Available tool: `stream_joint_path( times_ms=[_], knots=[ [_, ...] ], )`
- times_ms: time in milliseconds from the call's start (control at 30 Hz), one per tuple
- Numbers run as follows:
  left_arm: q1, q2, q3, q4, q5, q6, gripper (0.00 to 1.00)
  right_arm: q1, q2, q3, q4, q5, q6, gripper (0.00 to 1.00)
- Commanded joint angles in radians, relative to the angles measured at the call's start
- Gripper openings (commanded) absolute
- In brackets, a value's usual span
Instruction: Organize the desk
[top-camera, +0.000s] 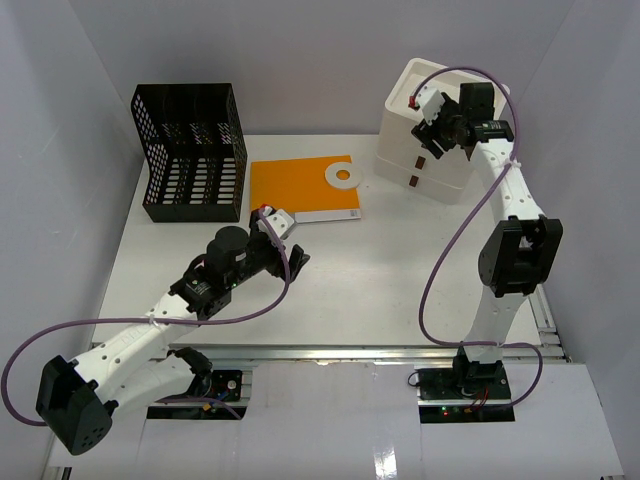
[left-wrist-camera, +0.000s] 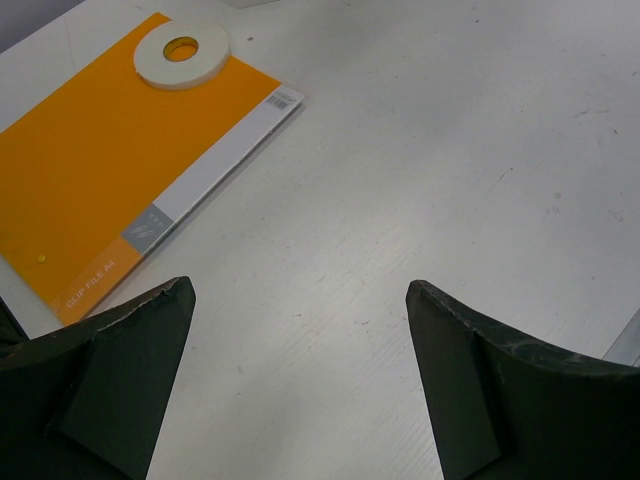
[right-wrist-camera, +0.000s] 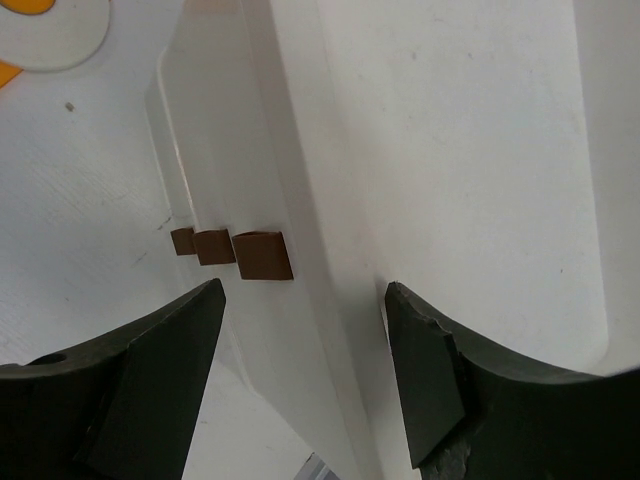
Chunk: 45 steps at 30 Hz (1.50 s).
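The white desk (top-camera: 370, 270) carries an orange clip file (top-camera: 295, 190) with a white tape roll (top-camera: 341, 177) lying on its right end. My left gripper (top-camera: 285, 240) hovers high over bare desk (left-wrist-camera: 430, 150) by the file's near corner, open, with nothing between its fingers (left-wrist-camera: 298, 285). The file (left-wrist-camera: 90, 170) and the roll (left-wrist-camera: 181, 53) lie ahead of it to the left. My right gripper (top-camera: 432, 128) hangs over the front top edge of the white three-drawer box (top-camera: 405, 95). It is open (right-wrist-camera: 303, 287), one finger before the drawer fronts, one above the box top.
A black mesh file rack (top-camera: 192, 150) stands at the back left. Three brown drawer handles (right-wrist-camera: 263, 255) line the box front. The tape roll (right-wrist-camera: 50, 30) shows left of the box. A metal rail (top-camera: 350, 352) runs along the desk's front edge. White walls close in all round.
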<state>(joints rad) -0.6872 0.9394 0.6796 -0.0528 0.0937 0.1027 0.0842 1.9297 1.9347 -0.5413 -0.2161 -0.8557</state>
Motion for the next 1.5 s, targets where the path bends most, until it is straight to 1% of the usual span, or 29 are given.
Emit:
stream_joint_path(
  times_ms=[0,33,233,300,400,433,667,833,1000,1300,1467],
  knots=[
    [0.005,-0.003,-0.009,-0.001,0.014,0.012,0.98,-0.033,0.015,0.016,0.030,-0.015,-0.002,0.68],
    [0.005,-0.002,-0.009,-0.001,0.015,0.013,0.98,-0.038,0.016,0.014,0.027,-0.021,-0.004,0.64],
    [0.005,0.002,-0.008,-0.001,0.032,0.014,0.98,-0.046,0.003,-0.003,-0.014,-0.083,-0.023,0.32],
    [0.005,0.002,-0.009,0.001,0.037,0.015,0.98,-0.045,-0.004,-0.002,-0.033,-0.097,-0.027,0.25],
    [0.005,0.002,-0.009,0.001,0.039,0.017,0.98,-0.046,-0.011,-0.002,-0.058,-0.118,-0.036,0.09],
    [0.005,0.002,-0.009,0.001,0.040,0.016,0.98,-0.046,-0.012,-0.002,-0.067,-0.125,-0.035,0.08],
    [0.005,-0.002,-0.009,0.004,0.047,0.015,0.98,-0.039,-0.042,-0.015,-0.139,-0.212,-0.010,0.08],
    [0.005,-0.001,-0.011,0.007,0.054,0.017,0.98,-0.019,-0.095,-0.054,-0.147,-0.258,0.028,0.08],
    [0.005,0.001,-0.014,0.008,0.058,0.016,0.98,0.014,-0.162,-0.164,-0.131,-0.270,0.045,0.08],
    [0.005,0.004,-0.018,0.015,0.070,0.015,0.98,0.028,-0.264,-0.292,-0.115,-0.284,0.069,0.08],
    [0.005,0.021,-0.028,0.042,0.139,0.000,0.98,0.033,-0.325,-0.379,-0.115,-0.285,0.046,0.08]
  ],
)
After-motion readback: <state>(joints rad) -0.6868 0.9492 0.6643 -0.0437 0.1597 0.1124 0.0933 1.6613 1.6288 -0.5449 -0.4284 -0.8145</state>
